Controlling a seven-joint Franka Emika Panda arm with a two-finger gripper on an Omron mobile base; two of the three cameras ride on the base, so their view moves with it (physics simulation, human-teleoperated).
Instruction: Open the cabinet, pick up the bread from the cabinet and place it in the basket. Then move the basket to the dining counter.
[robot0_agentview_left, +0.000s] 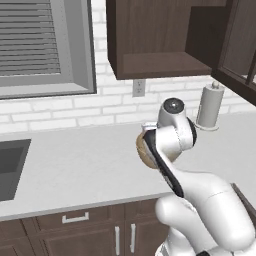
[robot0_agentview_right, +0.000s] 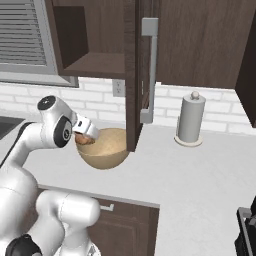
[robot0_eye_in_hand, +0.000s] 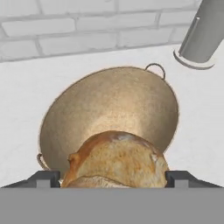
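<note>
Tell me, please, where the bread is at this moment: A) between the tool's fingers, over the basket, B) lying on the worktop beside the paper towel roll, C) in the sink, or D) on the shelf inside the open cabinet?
A: the hand view shows the bread between the tool's dark fingertips, with the basket right beneath.

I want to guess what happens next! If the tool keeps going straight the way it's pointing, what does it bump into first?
Probably the bread between its fingers, then the inside of the basket right below it.
</note>
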